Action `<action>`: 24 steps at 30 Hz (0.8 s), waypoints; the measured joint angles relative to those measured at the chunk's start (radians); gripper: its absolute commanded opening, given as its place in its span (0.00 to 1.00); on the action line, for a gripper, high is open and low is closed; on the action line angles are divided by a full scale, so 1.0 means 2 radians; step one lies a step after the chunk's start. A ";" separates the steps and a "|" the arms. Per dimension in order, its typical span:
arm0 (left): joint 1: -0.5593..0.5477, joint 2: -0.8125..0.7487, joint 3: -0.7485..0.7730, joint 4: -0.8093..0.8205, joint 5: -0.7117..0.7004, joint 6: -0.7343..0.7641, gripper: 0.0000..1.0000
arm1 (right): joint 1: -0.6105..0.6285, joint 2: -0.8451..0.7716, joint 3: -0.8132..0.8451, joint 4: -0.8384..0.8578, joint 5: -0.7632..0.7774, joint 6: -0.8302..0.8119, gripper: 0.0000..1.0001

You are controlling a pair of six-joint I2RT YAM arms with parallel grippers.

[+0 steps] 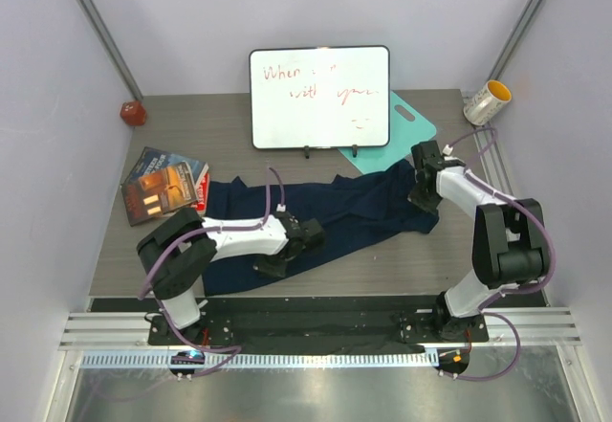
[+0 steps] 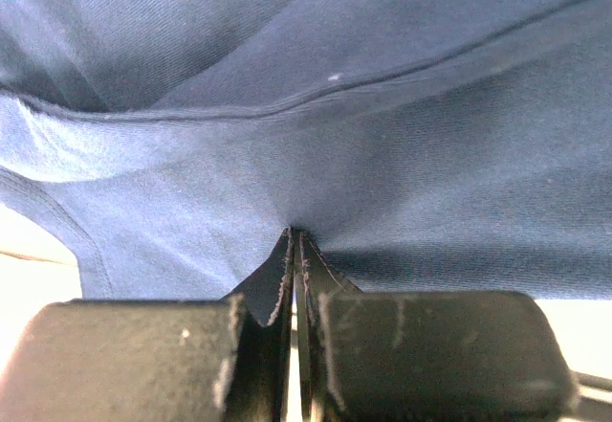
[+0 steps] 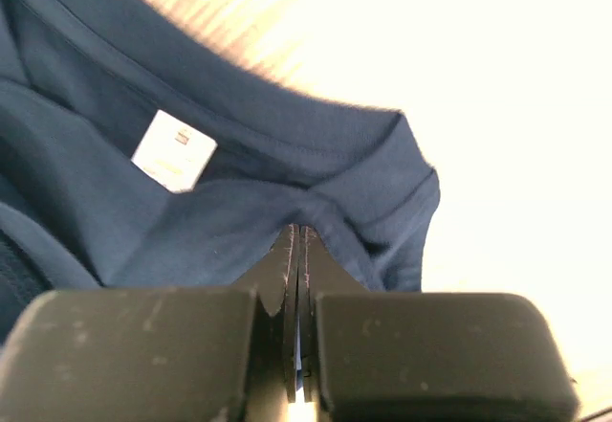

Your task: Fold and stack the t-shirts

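Note:
A dark navy t-shirt (image 1: pixel 354 207) lies stretched and rumpled across the middle of the table, from the book on the left to the right arm. My left gripper (image 1: pixel 268 269) sits at its near left part. In the left wrist view that gripper (image 2: pixel 296 234) is shut, with the blue fabric (image 2: pixel 316 135) puckered at its tips. My right gripper (image 1: pixel 421 202) is at the shirt's right end. In the right wrist view it (image 3: pixel 298 229) is shut on the cloth near the collar (image 3: pixel 287 125), beside a white label (image 3: pixel 173 150). I see only one t-shirt.
A whiteboard (image 1: pixel 319 97) stands at the back centre, with a teal board (image 1: pixel 402 121) lying partly behind it and under the shirt's far edge. A yellow-lined cup (image 1: pixel 488 102) lies at the back right. A book (image 1: pixel 163 185) is at the left and a red object (image 1: pixel 132 113) at the back left.

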 measured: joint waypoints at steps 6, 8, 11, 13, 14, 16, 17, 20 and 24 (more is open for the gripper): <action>-0.047 -0.010 -0.023 -0.020 0.000 -0.021 0.00 | 0.000 -0.035 -0.016 -0.009 0.005 -0.001 0.01; -0.060 -0.010 -0.027 -0.027 0.000 -0.029 0.00 | 0.000 -0.045 -0.024 -0.009 0.004 -0.002 0.04; -0.076 -0.010 -0.032 -0.037 0.000 -0.040 0.00 | -0.001 -0.067 -0.036 -0.012 -0.002 -0.009 0.21; -0.081 -0.010 -0.031 -0.042 0.000 -0.045 0.01 | -0.001 -0.091 -0.044 -0.016 -0.007 -0.014 0.26; -0.082 -0.008 -0.030 -0.046 0.000 -0.049 0.01 | -0.001 -0.109 -0.047 -0.020 -0.008 -0.016 0.34; -0.082 -0.001 -0.024 -0.053 0.000 -0.055 0.06 | -0.001 -0.149 -0.051 -0.030 -0.011 -0.018 0.38; -0.082 0.005 -0.020 -0.057 0.000 -0.056 0.08 | -0.001 -0.172 -0.051 -0.037 -0.013 -0.021 0.38; -0.082 0.020 -0.007 -0.071 -0.002 -0.057 0.12 | -0.001 -0.216 -0.054 -0.046 -0.029 -0.023 0.38; -0.082 0.039 0.009 -0.089 -0.004 -0.057 0.15 | -0.001 -0.236 -0.085 -0.049 -0.060 -0.023 0.38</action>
